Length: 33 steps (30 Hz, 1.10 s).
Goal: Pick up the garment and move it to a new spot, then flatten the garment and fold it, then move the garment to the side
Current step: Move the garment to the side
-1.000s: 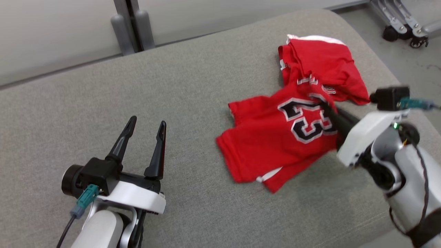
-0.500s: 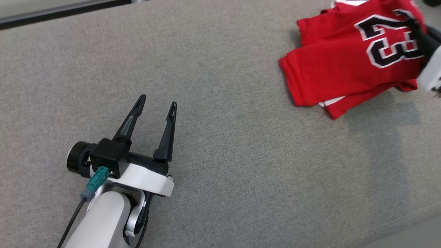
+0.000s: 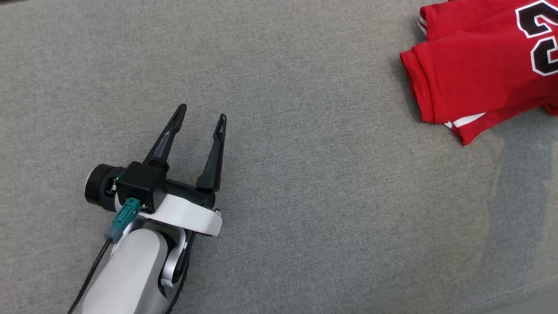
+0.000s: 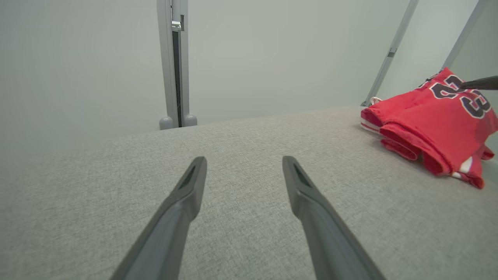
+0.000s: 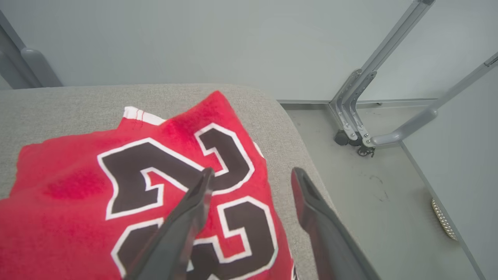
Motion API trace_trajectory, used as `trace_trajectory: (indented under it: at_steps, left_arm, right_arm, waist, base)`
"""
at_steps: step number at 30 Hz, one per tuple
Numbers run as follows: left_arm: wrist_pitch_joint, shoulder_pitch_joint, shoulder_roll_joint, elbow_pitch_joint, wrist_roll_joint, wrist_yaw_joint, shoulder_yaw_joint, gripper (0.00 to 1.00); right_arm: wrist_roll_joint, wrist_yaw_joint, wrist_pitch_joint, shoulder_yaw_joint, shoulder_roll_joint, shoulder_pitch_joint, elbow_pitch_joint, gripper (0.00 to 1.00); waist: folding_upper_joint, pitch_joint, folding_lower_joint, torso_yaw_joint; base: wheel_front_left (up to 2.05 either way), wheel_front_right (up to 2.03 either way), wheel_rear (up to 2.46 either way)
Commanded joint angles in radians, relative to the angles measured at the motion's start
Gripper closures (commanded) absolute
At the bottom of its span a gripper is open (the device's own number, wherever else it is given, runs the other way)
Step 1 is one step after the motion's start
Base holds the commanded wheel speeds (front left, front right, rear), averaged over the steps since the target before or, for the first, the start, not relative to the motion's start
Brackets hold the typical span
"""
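Note:
The garment [image 3: 475, 74] is a red jersey with black, white-edged numbers, lying bunched in folded layers at the right end of the grey padded table [image 3: 305, 196]. My right gripper [image 5: 253, 171] stands open just above the garment [image 5: 78, 186]; its left finger lies over the numbers, its right finger over the table's edge, and nothing is between them. My left gripper [image 3: 202, 112] is open and empty over bare fabric, well left of the garment. In the left wrist view my left gripper [image 4: 244, 159] points across the table, with the garment [image 4: 424, 116] at the right.
The table's rounded right edge [image 5: 288, 116] drops to a grey floor where a metal frame on casters [image 5: 352, 124] stands. A grey upright post [image 4: 173, 62] rises behind the table against a pale wall. Bare fabric stretches between my left gripper and the garment.
My right gripper has opened and let go of the garment, which now lies on the table. The head camera has swung, so the garment sits further to the upper right.

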Motion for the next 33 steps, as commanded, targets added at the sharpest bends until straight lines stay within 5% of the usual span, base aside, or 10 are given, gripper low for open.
trace_trajectory:
  at_steps: [1,12,17,24,33]
  left_arm:
    - [-0.009,-0.017,-0.001,0.001,-0.002,0.002,0.004,0.00]
    - [-0.038,0.080,0.011,-0.006,-0.044,0.029,0.084,0.00]
    - [-0.041,0.174,0.023,-0.051,-0.083,0.031,0.161,0.00]
    - [-0.040,0.271,0.012,-0.086,-0.120,0.028,0.216,0.00]
    - [-0.041,0.392,0.036,-0.080,-0.094,0.055,0.244,0.00]
  right_arm:
    - [-0.032,0.000,-0.036,0.006,0.006,-0.022,0.043,0.00]
    - [-0.131,0.000,-0.324,0.000,0.116,-0.006,0.131,0.00]
    - [-0.134,0.000,-0.383,-0.016,0.135,0.108,-0.006,0.00]
    - [-0.189,0.000,-0.384,-0.157,0.135,0.326,-0.269,0.00]
    - [-0.291,0.000,-0.383,-0.342,0.221,0.712,-0.531,0.00]
  waist:
    - [0.0000,-0.010,0.0000,0.008]
    - [0.0000,-0.172,0.0000,0.031]
    - [0.0000,-0.292,0.0000,0.055]
    - [0.0000,-0.387,0.0000,0.079]
    - [0.0000,-0.467,0.0000,0.106]
  base:
    - [0.00,0.00,0.00]
    - [0.00,0.00,0.00]
    - [0.00,0.00,0.00]
    - [0.00,0.00,0.00]
    - [0.00,0.00,0.00]
